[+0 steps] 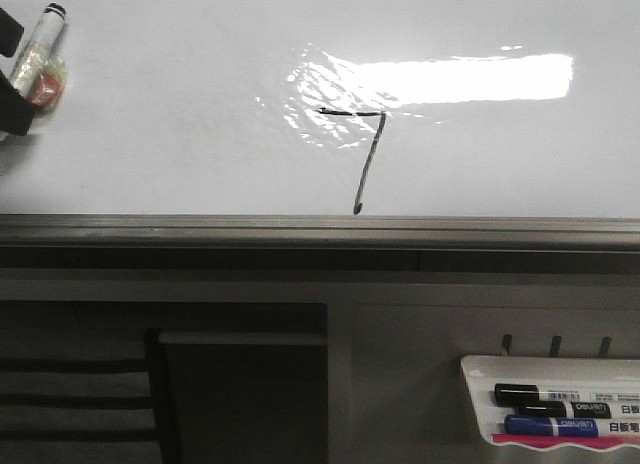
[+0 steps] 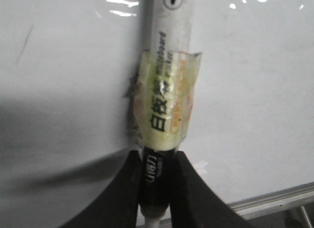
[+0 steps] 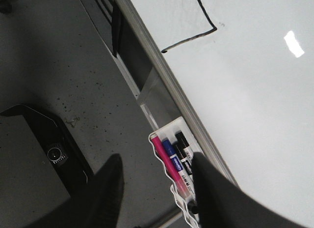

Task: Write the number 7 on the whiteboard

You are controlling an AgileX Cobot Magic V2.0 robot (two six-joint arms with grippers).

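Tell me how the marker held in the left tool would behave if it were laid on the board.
The marker looks round and rigid, so it would probably roll. The tape wrap may slow that. The whiteboard looks glossy, so it may also slide.

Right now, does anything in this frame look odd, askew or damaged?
One oddity: the marker in the left gripper is wrapped in yellowish, crinkled tape around its barrel. The number 7 on the whiteboard is slightly wobbly but legible. Nothing looks spilled or broken.
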